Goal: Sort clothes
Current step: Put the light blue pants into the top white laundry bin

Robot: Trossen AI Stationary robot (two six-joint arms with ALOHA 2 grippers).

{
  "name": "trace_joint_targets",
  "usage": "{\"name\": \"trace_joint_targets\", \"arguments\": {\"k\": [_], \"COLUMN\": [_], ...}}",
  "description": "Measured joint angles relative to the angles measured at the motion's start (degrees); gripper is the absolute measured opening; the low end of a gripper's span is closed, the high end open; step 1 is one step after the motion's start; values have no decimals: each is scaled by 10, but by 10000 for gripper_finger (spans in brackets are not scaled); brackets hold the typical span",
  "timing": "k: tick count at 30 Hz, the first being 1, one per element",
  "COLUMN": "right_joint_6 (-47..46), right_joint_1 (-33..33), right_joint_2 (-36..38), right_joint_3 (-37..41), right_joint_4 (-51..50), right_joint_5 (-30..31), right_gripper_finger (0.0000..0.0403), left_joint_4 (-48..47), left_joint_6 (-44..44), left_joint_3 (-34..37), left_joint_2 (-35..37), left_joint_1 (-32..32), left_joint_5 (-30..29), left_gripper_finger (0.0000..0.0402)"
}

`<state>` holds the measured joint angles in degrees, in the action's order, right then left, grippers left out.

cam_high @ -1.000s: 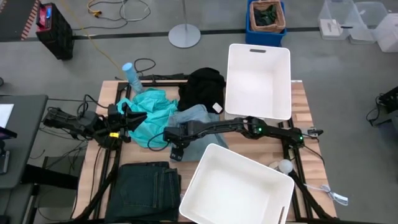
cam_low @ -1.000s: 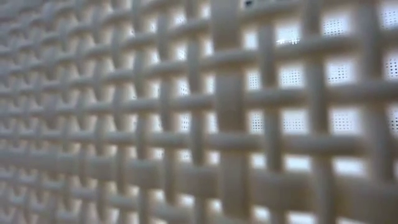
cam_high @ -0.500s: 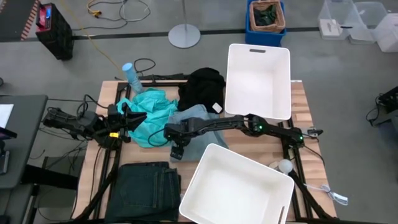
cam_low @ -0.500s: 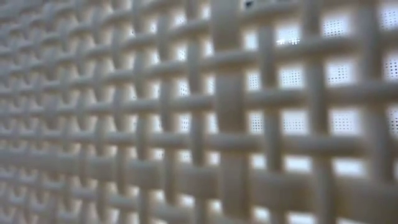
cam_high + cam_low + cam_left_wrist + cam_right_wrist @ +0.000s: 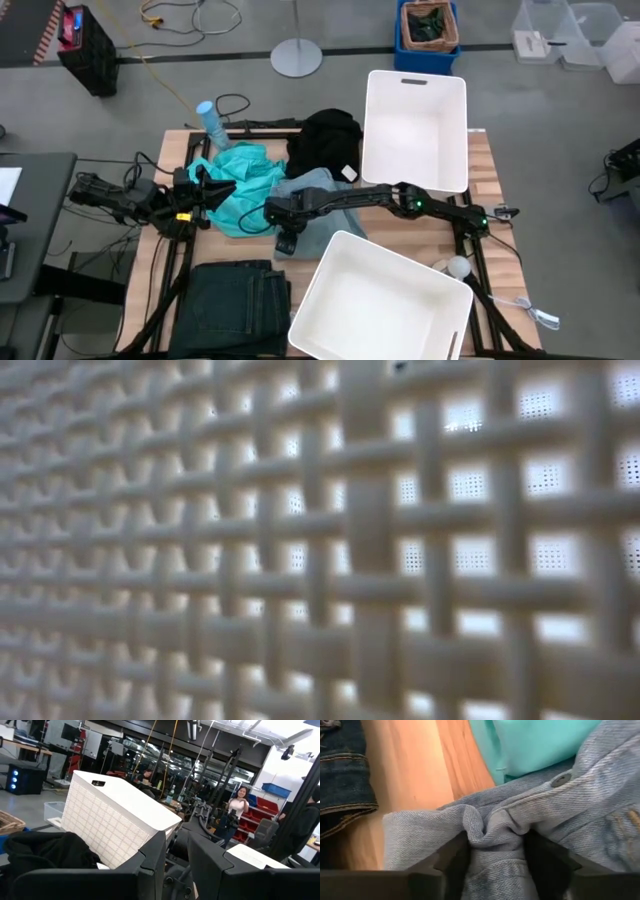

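Right gripper [image 5: 492, 852] pinched on a bunched fold of the pale blue denim piece [image 5: 520, 820], fingers [image 5: 451, 856] pressing both sides, denim just beside the turquoise top [image 5: 240, 180] and near the dark jeans [image 5: 235, 305]; left gripper [image 5: 212, 190] held narrowly parted in the air by the turquoise top.

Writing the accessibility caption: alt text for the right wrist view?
The right pincer pinches a bunched fold of the pale blue denim piece between its dark fingers. The turquoise top lies beyond it, with dark jeans on the wooden table.
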<state>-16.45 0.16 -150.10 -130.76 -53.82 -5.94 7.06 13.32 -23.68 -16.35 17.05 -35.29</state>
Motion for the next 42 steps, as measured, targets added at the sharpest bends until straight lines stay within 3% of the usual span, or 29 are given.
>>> {"name": "trace_joint_targets", "arguments": {"k": [7, 15, 24, 42], "right_joint_6": [15, 18, 13, 43], "right_joint_1": [-1, -1, -6, -9], "right_joint_2": [0, 0, 21, 198], "right_joint_3": [0, 0, 4, 9], "right_joint_4": [-5, -9, -4, -4], "right_joint_5": [4, 3, 0, 129], "right_gripper_finger": [94, 12, 3, 2], "left_joint_4": [0, 0, -1, -1], "left_joint_6": [0, 0, 0, -2], "left_joint_3": [0, 0, 0, 0], "left_joint_2": [0, 0, 0, 0], "left_joint_1": [0, 0, 0, 0], "left_joint_5": [0, 0, 0, 0], "left_gripper_finger": [74, 74, 74, 74]}}
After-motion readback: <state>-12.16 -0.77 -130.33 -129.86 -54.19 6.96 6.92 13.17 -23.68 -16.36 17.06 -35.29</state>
